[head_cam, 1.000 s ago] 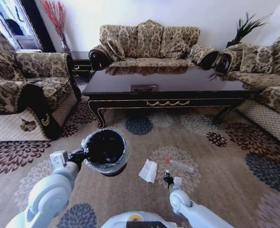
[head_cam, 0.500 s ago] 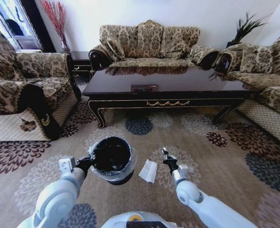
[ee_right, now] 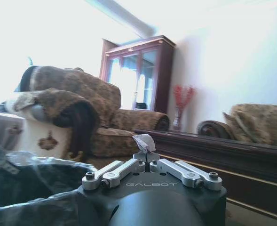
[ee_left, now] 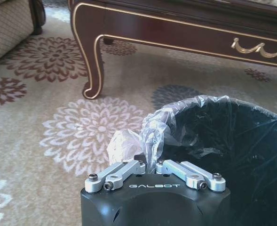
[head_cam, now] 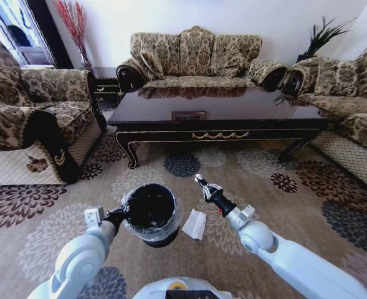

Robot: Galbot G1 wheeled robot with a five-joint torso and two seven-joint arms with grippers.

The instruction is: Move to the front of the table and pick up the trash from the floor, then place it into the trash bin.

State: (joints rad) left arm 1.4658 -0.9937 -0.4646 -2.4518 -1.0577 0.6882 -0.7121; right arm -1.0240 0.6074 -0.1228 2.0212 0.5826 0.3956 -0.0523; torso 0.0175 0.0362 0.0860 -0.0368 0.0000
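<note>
- The left gripper (head_cam: 118, 215) holds the bin (head_cam: 151, 212) by its near-left rim, fingers pinched shut on the rim and its bag liner, as the left wrist view shows; the bin hangs above the carpet (head_cam: 46, 212) in front of the table (head_cam: 220, 106).
- A folded white napkin (head_cam: 194, 223) lies on the carpet just right of the bin, untouched.
- The right gripper (head_cam: 201, 182) is raised just right of the bin, slightly beyond it, fingers closed on a small pale scrap (ee_right: 144, 141); a red bit (head_cam: 219, 210) shows at its wrist, perhaps the tube's tip, I cannot tell.
- Judged step: carrying picked-up trash to the bin. The next move calls for bringing the gripper over the bin's mouth, then letting go.
- The table stands well beyond the bin.
</note>
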